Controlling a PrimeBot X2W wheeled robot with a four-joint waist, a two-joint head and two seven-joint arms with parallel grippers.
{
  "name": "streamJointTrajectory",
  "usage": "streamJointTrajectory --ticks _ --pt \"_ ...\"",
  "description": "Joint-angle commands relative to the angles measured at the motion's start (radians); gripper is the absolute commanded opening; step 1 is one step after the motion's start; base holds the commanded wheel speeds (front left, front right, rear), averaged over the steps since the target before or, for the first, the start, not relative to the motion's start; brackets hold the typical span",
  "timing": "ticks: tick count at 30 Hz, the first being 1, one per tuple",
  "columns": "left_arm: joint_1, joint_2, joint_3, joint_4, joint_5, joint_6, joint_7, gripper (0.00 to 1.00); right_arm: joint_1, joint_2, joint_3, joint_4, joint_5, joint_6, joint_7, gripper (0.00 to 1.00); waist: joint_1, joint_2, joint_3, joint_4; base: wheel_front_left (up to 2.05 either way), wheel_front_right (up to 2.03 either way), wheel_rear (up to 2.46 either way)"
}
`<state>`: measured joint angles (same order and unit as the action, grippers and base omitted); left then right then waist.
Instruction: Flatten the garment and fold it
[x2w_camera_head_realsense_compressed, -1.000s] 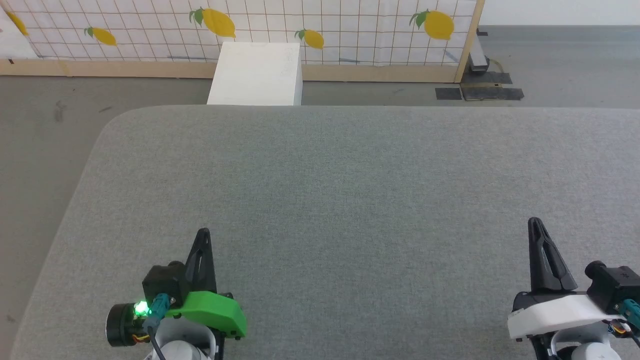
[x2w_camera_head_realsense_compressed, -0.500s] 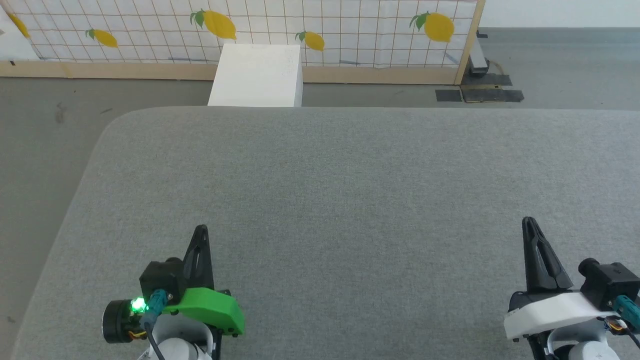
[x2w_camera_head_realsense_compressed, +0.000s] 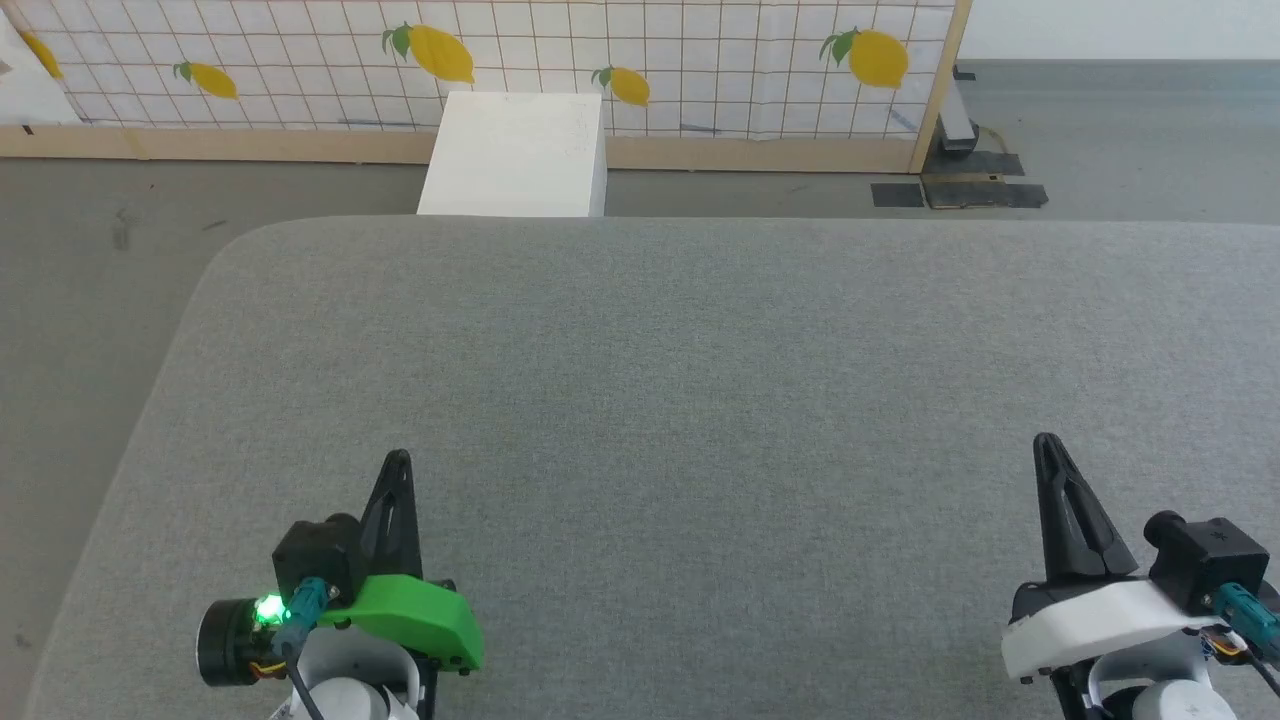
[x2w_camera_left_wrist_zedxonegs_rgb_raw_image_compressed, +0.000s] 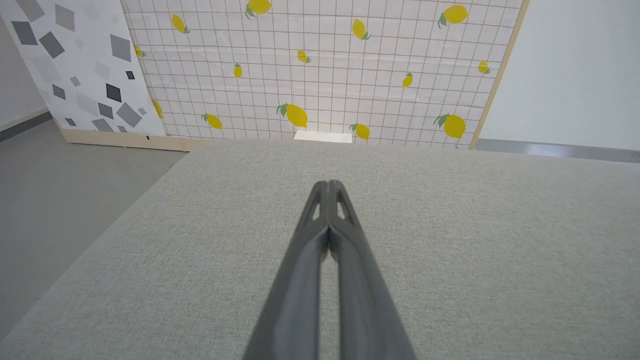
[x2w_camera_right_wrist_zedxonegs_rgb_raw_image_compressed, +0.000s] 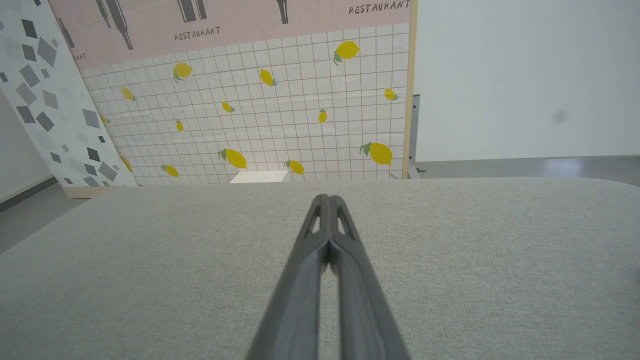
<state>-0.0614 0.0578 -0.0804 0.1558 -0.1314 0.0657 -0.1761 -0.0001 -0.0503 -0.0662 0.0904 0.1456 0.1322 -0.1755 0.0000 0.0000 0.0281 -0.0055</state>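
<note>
Left fingers (x2w_camera_head_realsense_compressed: 394, 505), right fingers (x2w_camera_head_realsense_compressed: 1066, 505): each pair together

The grey cloth-covered work surface (x2w_camera_head_realsense_compressed: 700, 380) lies flat with a rounded far-left corner; over its near edge the left gripper (x2w_camera_head_realsense_compressed: 397, 460) and the right gripper (x2w_camera_head_realsense_compressed: 1044, 444) sit well apart, each with both fingers pressed together.

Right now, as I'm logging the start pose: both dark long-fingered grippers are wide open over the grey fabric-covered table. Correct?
Not open: the left gripper and right gripper are shut, fingertips together, as both wrist views show. They are over the grey fabric-covered table.
</note>
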Motion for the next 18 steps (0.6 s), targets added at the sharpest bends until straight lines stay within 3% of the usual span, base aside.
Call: streamJointTrajectory --ticks 1,18 --pt "0.013 -0.002 0.003 -0.007 0.020 -0.006 0.009 0.00 0.000 0.000 0.003 -0.008 -0.011 -0.001 0.005 0.00 0.0000 0.0000 0.000 0.000 0.00 0.00 0.00" --pt "0.024 -0.003 0.021 -0.040 0.044 -0.019 0.046 0.00 0.000 0.000 0.017 -0.026 -0.041 -0.001 0.043 0.00 0.0000 0.0000 -0.007 0.001 0.00 0.00 0.00"
